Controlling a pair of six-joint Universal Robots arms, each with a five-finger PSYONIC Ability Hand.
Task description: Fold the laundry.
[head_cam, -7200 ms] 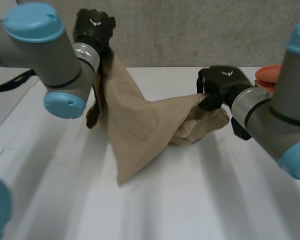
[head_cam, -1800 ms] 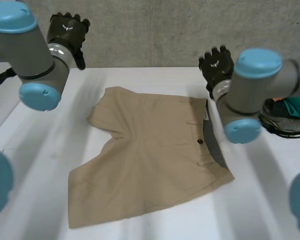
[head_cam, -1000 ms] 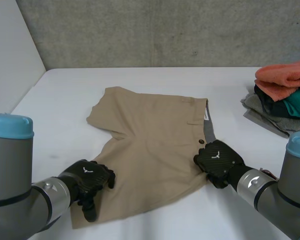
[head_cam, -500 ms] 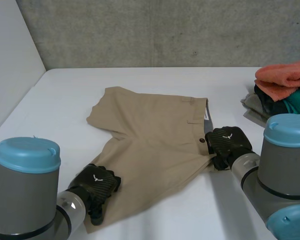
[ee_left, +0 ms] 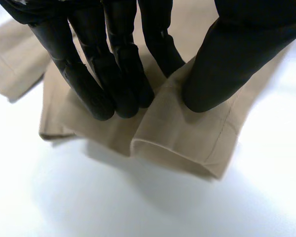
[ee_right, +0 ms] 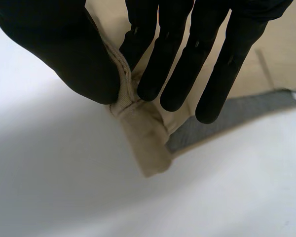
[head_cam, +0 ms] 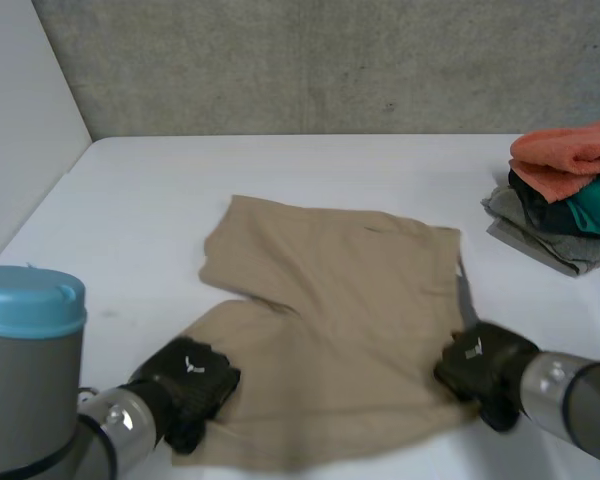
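— Starting with the left robot hand [head_cam: 188, 385], what is it doing?

— It is clamped on the beige cloth shorts [head_cam: 330, 320]. In its wrist view the fingers [ee_left: 113, 84] press from one side and the thumb [ee_left: 222, 64] from the other, with a raised fold of the leg hem pinched between them. Just past the fingertips the hem lies doubled over on the white desk [head_cam: 280, 170].

— And the right robot hand [head_cam: 480, 368]?

— It is grasping the same garment. Its wrist view shows the thumb [ee_right: 69, 54] and fingers [ee_right: 158, 69] squeezing the stitched waistband corner, which bunches into a small roll below them. A strip of grey inner lining shows beside that corner.

— Where do the shorts sit?

— In the head view they are spread across the middle of the desk, legs toward the left arm and waistband toward the right arm. The 2 hands hold the 2 near corners. The far edge rests flat on the desk.

— Anything else out there?

— A pile of folded clothes [head_cam: 565, 190] sits at the desk's far right, well apart from the shorts: orange on top, then dark, teal and grey layers. A grey concrete wall [head_cam: 330, 60] stands behind the desk.
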